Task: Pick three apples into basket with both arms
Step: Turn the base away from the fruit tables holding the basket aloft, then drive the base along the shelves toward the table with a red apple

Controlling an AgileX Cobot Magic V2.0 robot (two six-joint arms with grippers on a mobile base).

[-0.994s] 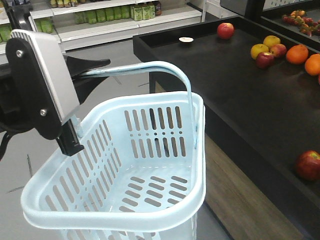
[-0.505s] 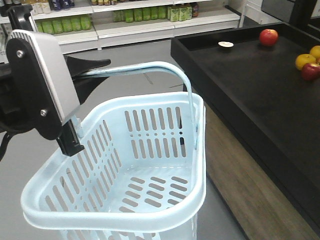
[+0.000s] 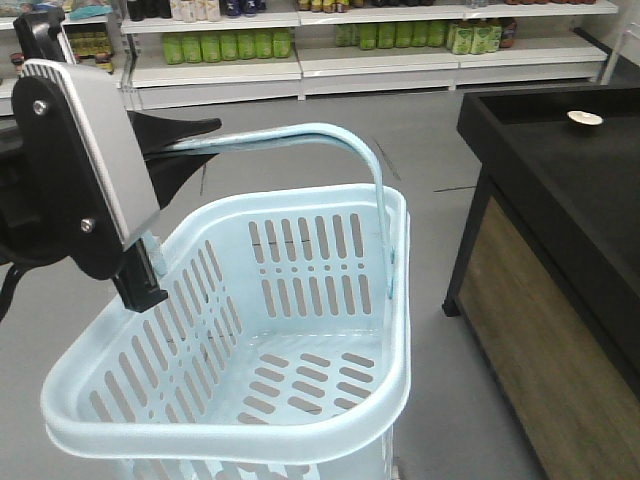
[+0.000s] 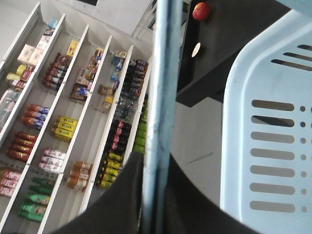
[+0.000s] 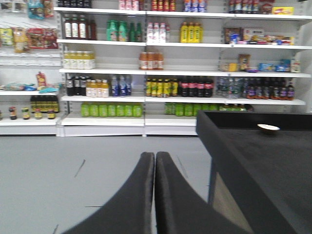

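Front view: the pale blue basket (image 3: 232, 436) fills the frame from centre to 6 o'clock, hanging clear of the grey floor, with nothing inside. Its hoop handle (image 3: 300, 132) arches up toward 10 o'clock, where the left gripper (image 4: 157, 163) is pinching it; the left wrist view shows the bar running between the two black fingers.

The right gripper (image 5: 154, 183) carries nothing, its fingers pressed together, pointing toward the store shelves (image 5: 146, 73) at 12 o'clock.

A black display table (image 3: 560, 190) stands at 3 o'clock, well apart from the basket, with a small white dish (image 3: 584, 118) on it.

One red apple (image 4: 201, 10), small in view and probably one of the three, lies on that table at 1 o'clock in the left wrist view, beyond the dish. No apple is in the basket.
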